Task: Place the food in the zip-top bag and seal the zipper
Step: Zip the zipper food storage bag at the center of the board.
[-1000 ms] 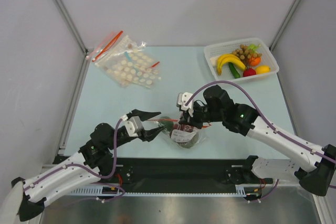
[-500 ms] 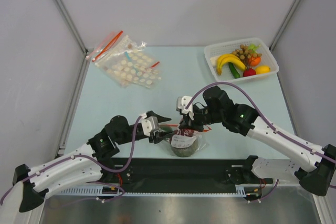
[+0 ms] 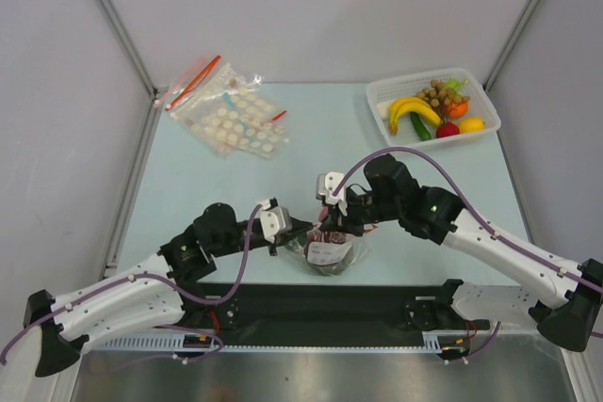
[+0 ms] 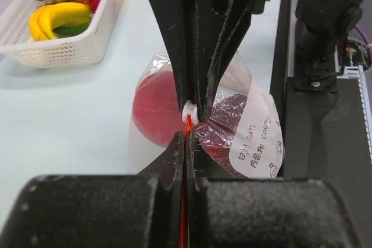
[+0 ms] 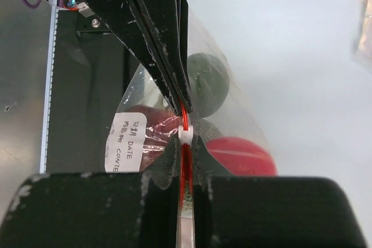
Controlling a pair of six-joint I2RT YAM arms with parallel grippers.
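**Change of state.** One second ago the left end effector stood with its fingers spread, left of the bag and clear of it. It has since moved right and closed, and is now clamped on the zipper. The right end effector is clamped on the same strip, at the white slider. Both wrist views show the two sets of fingertips almost meeting along the strip.

**Meaning.** Loading appears complete. Sealing is the step in hand, probably with one end effector anchoring the strip while the other runs along it.

**Condition of the bag.** It hangs bulging above the table, at the near edge, centre. Visible through the clear film are a shiny red fruit, a dark red piece and a dark green ball. A white label is on its side. Whether the mouth is fully sealed cannot be determined.
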